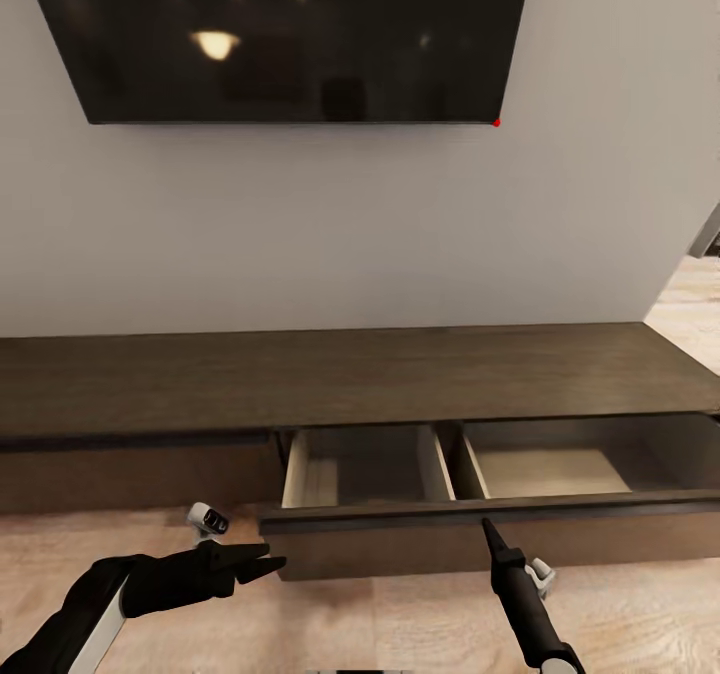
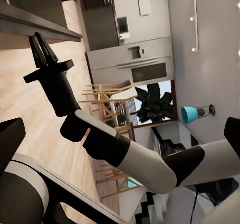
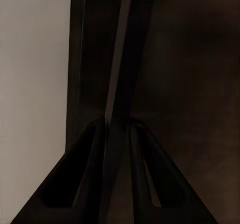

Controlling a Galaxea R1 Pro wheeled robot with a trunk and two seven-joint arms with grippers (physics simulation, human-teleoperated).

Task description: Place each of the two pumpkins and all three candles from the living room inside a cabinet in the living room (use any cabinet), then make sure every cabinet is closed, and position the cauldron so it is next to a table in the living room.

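Note:
The long dark-brown cabinet (image 1: 350, 374) runs along the wall, with one wide drawer pulled out. The drawer's two beige compartments (image 1: 360, 464) look empty as far as I can see into them. My right gripper (image 1: 487, 526) is partly open, and its tip is up against the top edge of the drawer front (image 1: 400, 544). In the right wrist view its fingers (image 3: 107, 149) stand a little apart close to the dark wood (image 3: 200, 84). My left gripper (image 1: 265, 559) hangs open, holding nothing, just left of the drawer's corner. The pumpkins, candles and cauldron are out of view.
A black TV (image 1: 290, 34) hangs on the wall above the cabinet. Light wood floor (image 1: 380, 624) lies in front. The left wrist view looks past my right gripper (image 2: 41, 47) to a fridge (image 2: 130, 59), wooden chairs (image 2: 107, 99) and a plant (image 2: 155, 102).

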